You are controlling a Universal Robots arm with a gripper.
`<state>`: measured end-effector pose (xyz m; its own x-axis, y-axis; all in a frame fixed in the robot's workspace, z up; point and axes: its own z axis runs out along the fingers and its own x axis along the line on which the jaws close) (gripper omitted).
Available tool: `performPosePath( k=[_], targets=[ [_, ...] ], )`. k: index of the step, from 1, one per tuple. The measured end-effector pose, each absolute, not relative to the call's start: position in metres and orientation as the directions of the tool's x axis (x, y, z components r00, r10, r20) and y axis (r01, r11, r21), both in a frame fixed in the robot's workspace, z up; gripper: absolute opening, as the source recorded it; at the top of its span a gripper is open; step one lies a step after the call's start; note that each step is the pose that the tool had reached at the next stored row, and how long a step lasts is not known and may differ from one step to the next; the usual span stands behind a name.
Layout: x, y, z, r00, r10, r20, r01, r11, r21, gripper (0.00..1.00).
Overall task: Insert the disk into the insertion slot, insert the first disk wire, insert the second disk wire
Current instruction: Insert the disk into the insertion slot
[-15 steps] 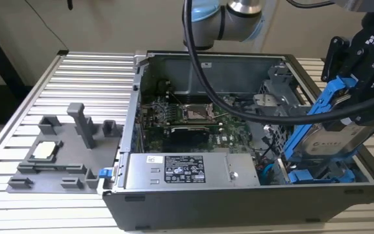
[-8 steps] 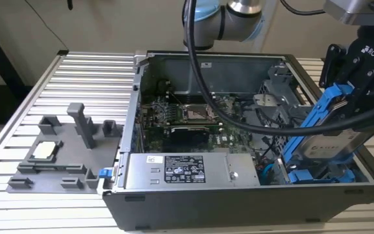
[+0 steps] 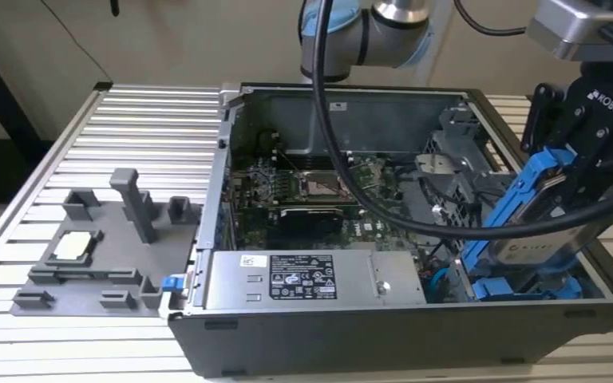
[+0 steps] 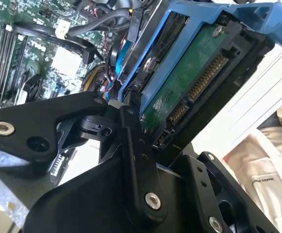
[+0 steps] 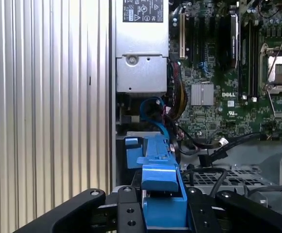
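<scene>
The disk (image 3: 541,246), a boxy silver-grey hard drive in a bright blue plastic carrier, hangs tilted over the near corner of the open dark-grey metal computer case (image 3: 392,335), at the exterior view's right. The black gripper (image 5: 162,213) is clamped on the carrier, its fingers (image 5: 126,213) pressed against the carrier's two sides.

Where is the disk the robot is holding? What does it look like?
Find the big open computer case, then look to its end on the exterior view's right, where the black gripper holds the disk tilted. It is silver-grey with a white label, and its bright blue frame sets it apart from the grey power-supply box lying flat in the case.
</scene>
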<state>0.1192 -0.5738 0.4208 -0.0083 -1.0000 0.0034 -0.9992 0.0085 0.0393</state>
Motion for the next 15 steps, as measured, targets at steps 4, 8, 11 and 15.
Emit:
performPosePath(
  k=[4,8,11,15],
  targets=[
    [0.1207,-0.5738,0.4193,-0.005,-1.000,0.003,-0.999,0.005,0.038,0.33],
    [0.1214,-0.5736,0.4167,-0.003,-1.000,0.003,-0.999,0.003,0.037,0.33],
    [0.1218,-0.5735,0.4143,-0.002,-1.000,0.003,-0.999,0.003,0.037,0.33],
    [0.1233,-0.5732,0.4125,-0.002,-1.000,0.003,-0.999,0.002,0.037,0.33]
  ],
)
